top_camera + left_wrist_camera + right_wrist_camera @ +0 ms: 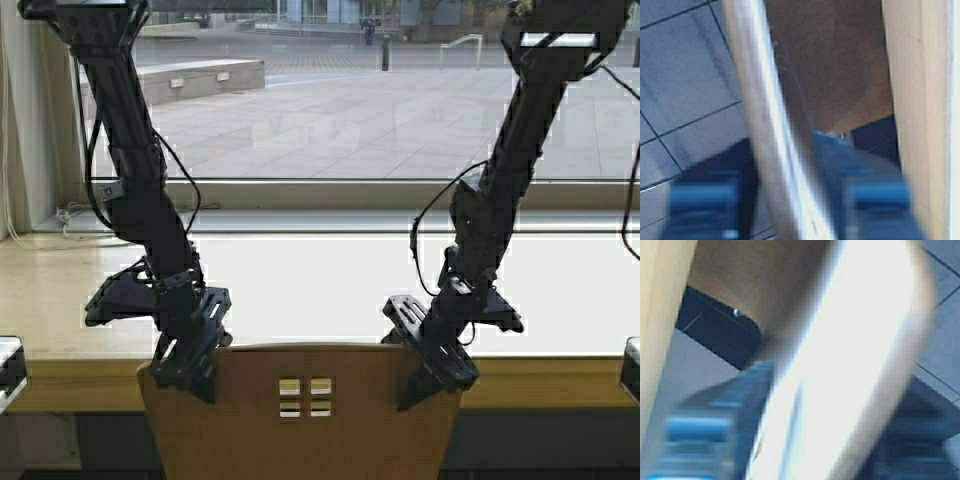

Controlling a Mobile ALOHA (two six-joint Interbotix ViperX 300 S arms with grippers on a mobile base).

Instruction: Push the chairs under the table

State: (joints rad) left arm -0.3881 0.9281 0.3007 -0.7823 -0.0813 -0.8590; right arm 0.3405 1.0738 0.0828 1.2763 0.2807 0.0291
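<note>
Both grippers, left [188,362] and right [432,368], have jaws straddling the tan moulded-plywood chair's [300,420] stiff, light backrest corners, close to the pale tabletop [60,290]; slippery rim.

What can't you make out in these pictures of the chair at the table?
- Chair seat and legs: cut off by the bottom edge of the high view.
- Whether the left gripper and right gripper squeeze the backrest: their jaws straddle its top edge, but contact is blurred in both wrist views.
- How far the seat sits under the table: the backrest hides it.
- Any other chairs: outside every view.
</note>
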